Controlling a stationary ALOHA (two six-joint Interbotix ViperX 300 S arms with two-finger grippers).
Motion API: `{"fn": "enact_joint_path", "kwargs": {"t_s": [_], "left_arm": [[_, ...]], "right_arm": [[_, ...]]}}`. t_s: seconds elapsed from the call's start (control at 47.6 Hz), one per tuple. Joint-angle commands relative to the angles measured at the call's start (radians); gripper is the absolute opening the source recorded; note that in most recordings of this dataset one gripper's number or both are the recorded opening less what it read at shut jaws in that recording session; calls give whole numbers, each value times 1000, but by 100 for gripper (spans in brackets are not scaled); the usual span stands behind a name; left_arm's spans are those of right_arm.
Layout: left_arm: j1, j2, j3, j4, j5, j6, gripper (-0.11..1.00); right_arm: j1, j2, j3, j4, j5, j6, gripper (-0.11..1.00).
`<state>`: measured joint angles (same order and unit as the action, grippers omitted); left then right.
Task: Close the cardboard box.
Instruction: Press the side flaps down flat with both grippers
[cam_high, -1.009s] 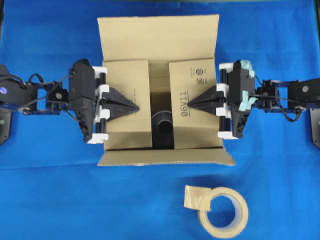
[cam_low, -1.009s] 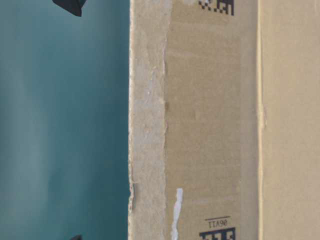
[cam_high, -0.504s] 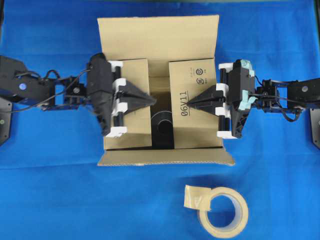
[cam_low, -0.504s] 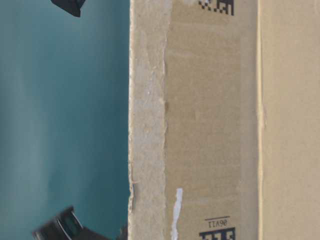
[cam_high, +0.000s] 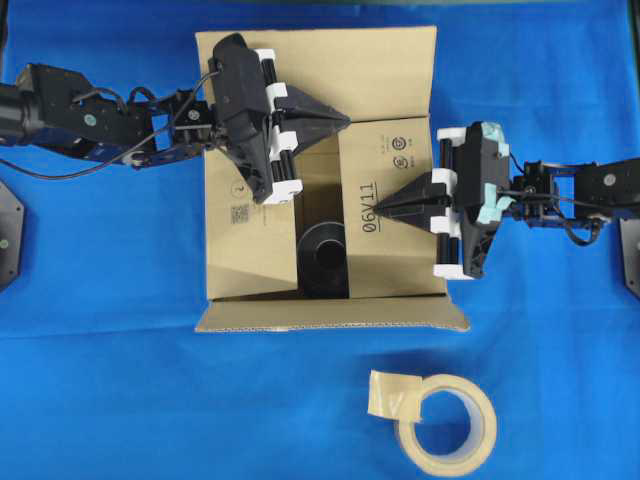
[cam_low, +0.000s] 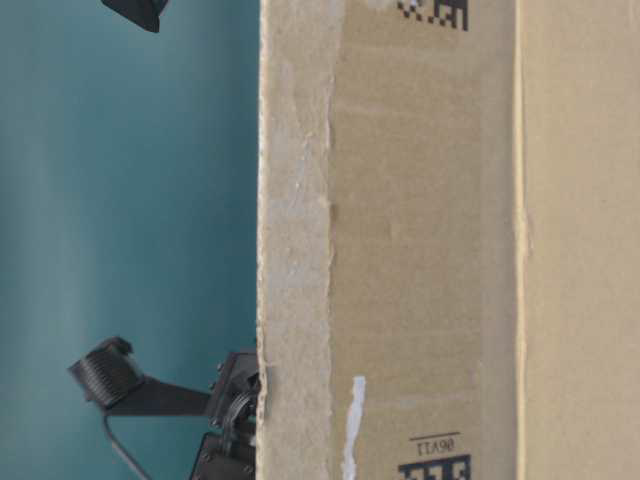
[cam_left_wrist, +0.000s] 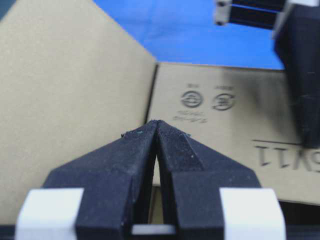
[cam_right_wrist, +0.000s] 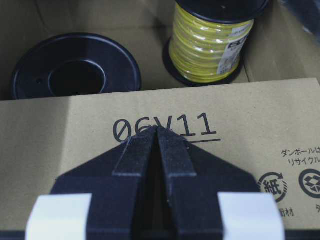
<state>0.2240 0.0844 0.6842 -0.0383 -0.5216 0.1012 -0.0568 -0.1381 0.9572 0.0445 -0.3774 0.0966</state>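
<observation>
With both hands shut, the right hand (cam_high: 378, 209) should pin its side flap while the left hand (cam_high: 345, 121) sweeps the cardboard box's (cam_high: 250, 250) far flap inward.

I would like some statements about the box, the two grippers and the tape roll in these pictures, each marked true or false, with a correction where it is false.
1. The right gripper has its shut tips on the flap printed 06V11 of the cardboard box. True.
2. The left gripper holds the tape roll. False: it is shut on nothing, near the far flap; the roll lies on the blue cloth in front of the box.
3. The box is fully closed. False: a gap between the side flaps shows a black spool inside, and the far and near flaps are still open.
4. A spool of yellow wire is in the box. True.
5. The tape roll lies inside the box. False: it is outside.
</observation>
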Motion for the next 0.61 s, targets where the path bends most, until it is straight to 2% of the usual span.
{"fn": "enact_joint_path", "kwargs": {"t_s": [0.0, 0.588], "left_arm": [[11, 6, -20, 3, -23, 2, 0], [15, 84, -43, 2, -86, 0, 0]], "right_arm": [[5, -8, -17, 6, -17, 2, 0], [18, -8, -18, 3, -26, 2, 0]]}}
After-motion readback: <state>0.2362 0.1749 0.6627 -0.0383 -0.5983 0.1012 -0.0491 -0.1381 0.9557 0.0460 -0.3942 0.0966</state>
